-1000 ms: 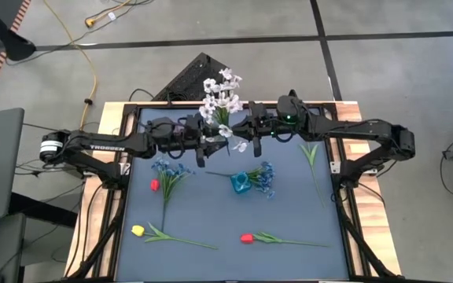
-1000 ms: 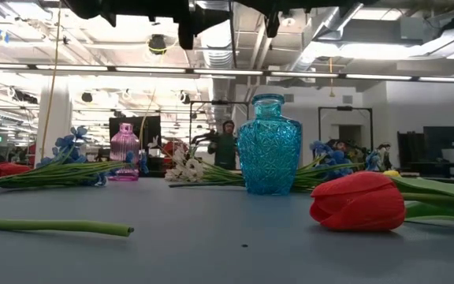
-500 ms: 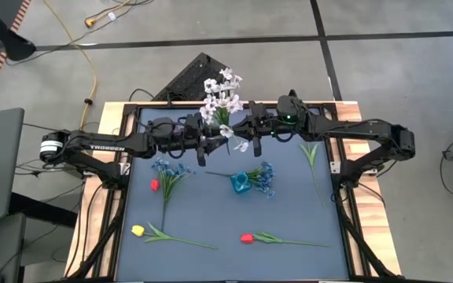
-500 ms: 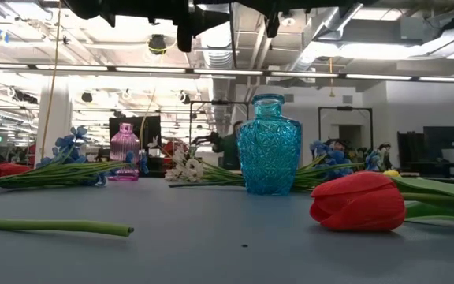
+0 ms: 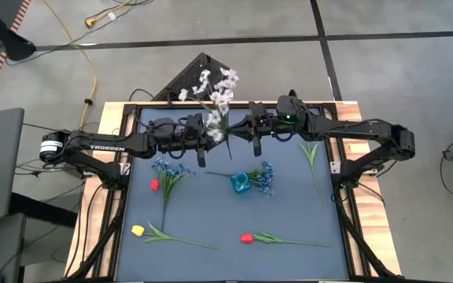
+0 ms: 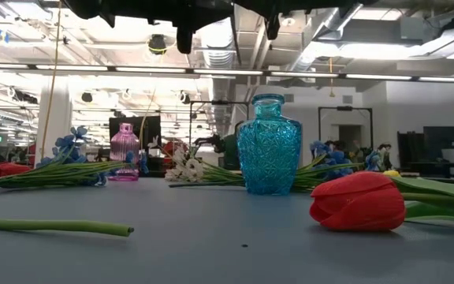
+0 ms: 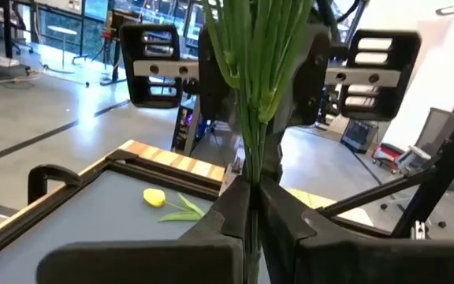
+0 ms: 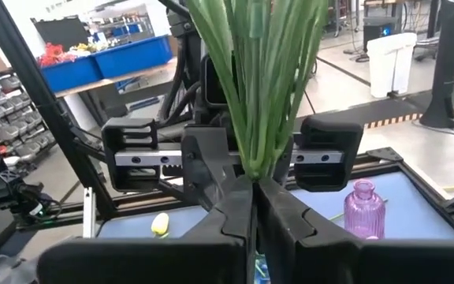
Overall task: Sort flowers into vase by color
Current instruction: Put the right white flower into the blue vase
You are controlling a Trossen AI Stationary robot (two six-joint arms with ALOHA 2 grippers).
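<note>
- A yellow tulip (image 5: 138, 230) lay at the table's near left corner, a red tulip (image 5: 154, 185) and a blue sprig (image 5: 170, 168) farther back on the left.
- My left gripper (image 5: 210, 135) hung above the back of the table (image 5: 211, 206), fingers (image 7: 235, 217) clenched on the green stems of the white sprig (image 5: 215, 93).
- That white sprig stood up between my two grippers, blossoms past the table's back edge.
- My right gripper (image 5: 240, 135) faced the left one, fingers (image 8: 278, 209) close around the same stems; I could not tell whether they gripped.
- The blue vase (image 5: 241, 183) stood mid-table, blue blossoms (image 5: 264, 178) just beside it.
- Another red tulip (image 5: 247, 237) lay at the near edge.
</note>
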